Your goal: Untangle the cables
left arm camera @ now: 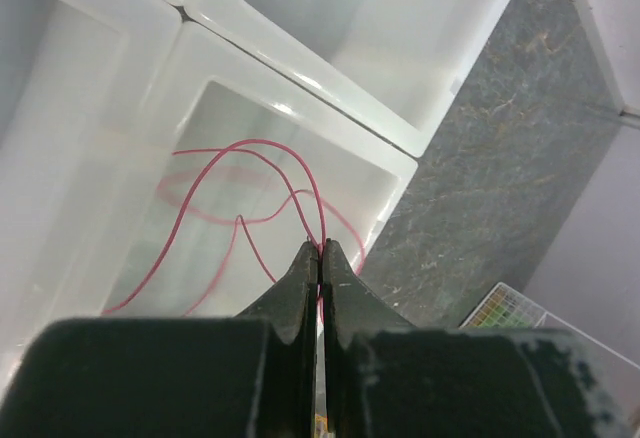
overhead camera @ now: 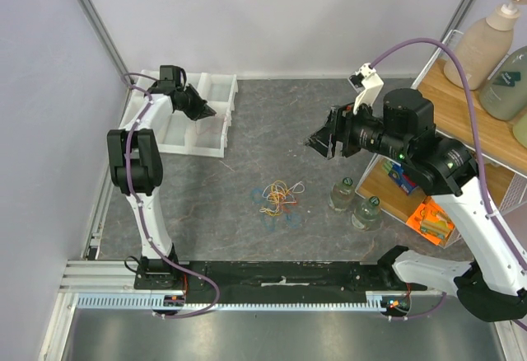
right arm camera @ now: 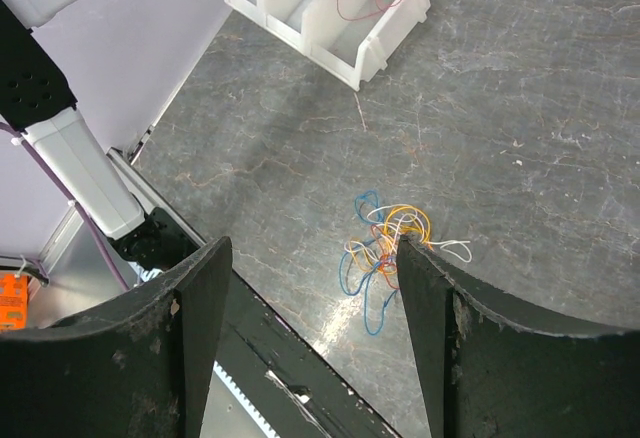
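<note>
**Closed left fingers pinched a red cable over the bin**

Nearest to the left wrist camera, the left gripper (left arm camera: 321, 248) had its two dark jaws pressed together, with no gap visible between them. A thin red cable (left arm camera: 243, 144) was caught between the tips. From there it rose in loops and fell down into one compartment of the white bin (left arm camera: 300, 83). This was the compartment at the end of the bin, next to the open table surface. I could not tell whether the hanging part touched the bottom of the compartment.

All other cables (overhead camera: 278, 199) lay in one small tangle near the middle of the table (overhead camera: 272, 122), well apart from the bin. Orange, yellow, blue and white strands crossed each other there, and some blue loops spread out at the near side of the pile. Nothing touched them.

The right gripper (right arm camera: 310, 245) hung above the table with its jaws wide apart and held nothing. In its wrist view the tangle showed between the two fingers, far below.

Two small glass bottles (overhead camera: 342, 192) stood upright on the table to the right of the tangle, close to each other. Behind them, at the right edge, was a wire shelf (overhead camera: 465, 110) with wooden boards. A pump bottle (overhead camera: 486, 35) stood on the top board, and an orange packet (overhead camera: 430, 219) lay lower down.
</note>
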{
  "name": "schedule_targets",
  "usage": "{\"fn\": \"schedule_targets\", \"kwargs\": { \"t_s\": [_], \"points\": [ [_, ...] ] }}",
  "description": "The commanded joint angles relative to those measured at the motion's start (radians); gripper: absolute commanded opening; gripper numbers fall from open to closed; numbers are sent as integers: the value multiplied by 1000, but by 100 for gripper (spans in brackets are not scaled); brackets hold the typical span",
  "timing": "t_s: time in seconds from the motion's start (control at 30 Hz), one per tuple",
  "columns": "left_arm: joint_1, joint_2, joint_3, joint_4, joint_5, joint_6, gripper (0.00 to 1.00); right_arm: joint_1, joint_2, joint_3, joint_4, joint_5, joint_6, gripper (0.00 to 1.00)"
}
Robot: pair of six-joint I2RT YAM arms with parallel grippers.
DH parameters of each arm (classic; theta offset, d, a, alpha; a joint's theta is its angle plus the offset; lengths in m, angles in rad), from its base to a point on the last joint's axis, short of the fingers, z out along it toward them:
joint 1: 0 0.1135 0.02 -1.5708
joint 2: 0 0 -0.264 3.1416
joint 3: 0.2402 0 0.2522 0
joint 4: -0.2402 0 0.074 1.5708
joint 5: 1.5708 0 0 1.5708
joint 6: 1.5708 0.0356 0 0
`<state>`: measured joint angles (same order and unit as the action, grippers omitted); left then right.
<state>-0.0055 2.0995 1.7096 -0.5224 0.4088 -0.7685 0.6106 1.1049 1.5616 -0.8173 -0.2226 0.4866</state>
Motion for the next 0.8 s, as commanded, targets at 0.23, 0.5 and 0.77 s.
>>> {"fn": "schedule_targets", "kwargs": {
  "t_s": [0.23, 0.5, 0.77],
  "points": [
    [-10, 36, 31, -77, -131, 143, 2, -3, -5, 6, 13, 19, 0, 74],
    [-37, 53, 71, -126, -208, 205, 2, -2, 7, 3, 21, 5, 18, 74],
    [-56, 103, 168, -212, -217, 265, 8, -2, 1, -20, 36, -9, 43, 74]
  ]
}}
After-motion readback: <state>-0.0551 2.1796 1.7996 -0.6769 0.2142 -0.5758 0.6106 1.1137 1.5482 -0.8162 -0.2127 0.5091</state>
